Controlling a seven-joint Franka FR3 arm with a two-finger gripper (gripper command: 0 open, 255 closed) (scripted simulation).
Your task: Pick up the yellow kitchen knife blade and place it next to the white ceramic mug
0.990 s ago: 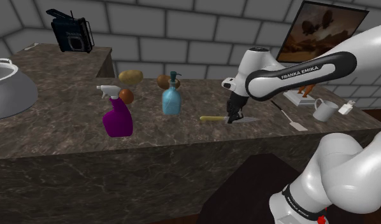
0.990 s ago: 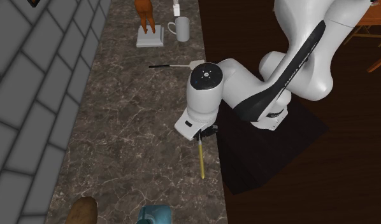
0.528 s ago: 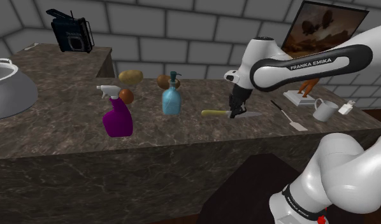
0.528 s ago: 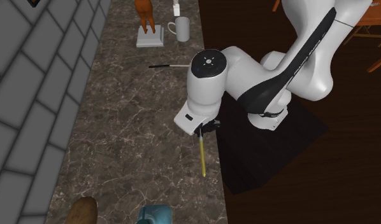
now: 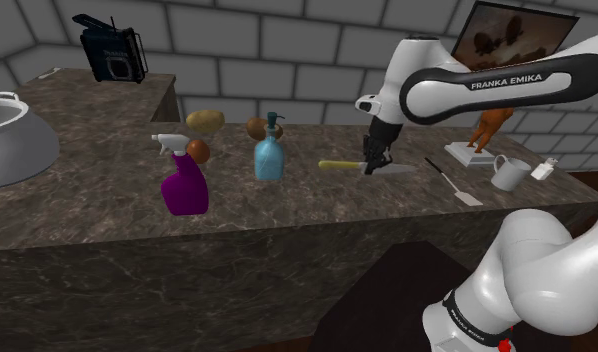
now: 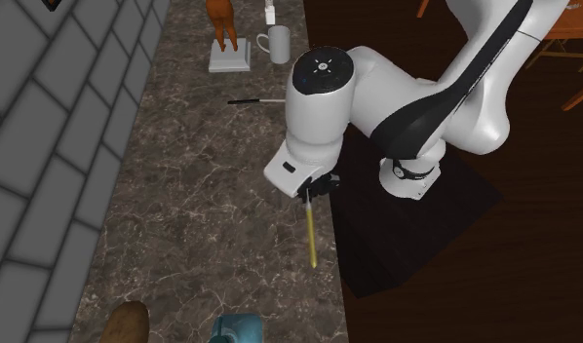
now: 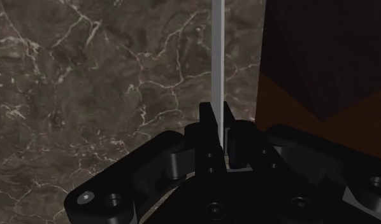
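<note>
knife (image 5: 339,164) lifted off worktop (image 5: 107,200), edging toward mug (image 5: 507,172) | fingers (image 7: 207,121) clamp knife | carry underway, mug well apart

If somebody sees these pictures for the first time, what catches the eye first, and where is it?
First the big white arm, bent over the dark veined counter, its black gripper shut on a knife with a yellow handle near the counter's front edge. Then the purple spray bottle and the blue bottle toward the shoulder view's left, and the white mug at its right.
</note>
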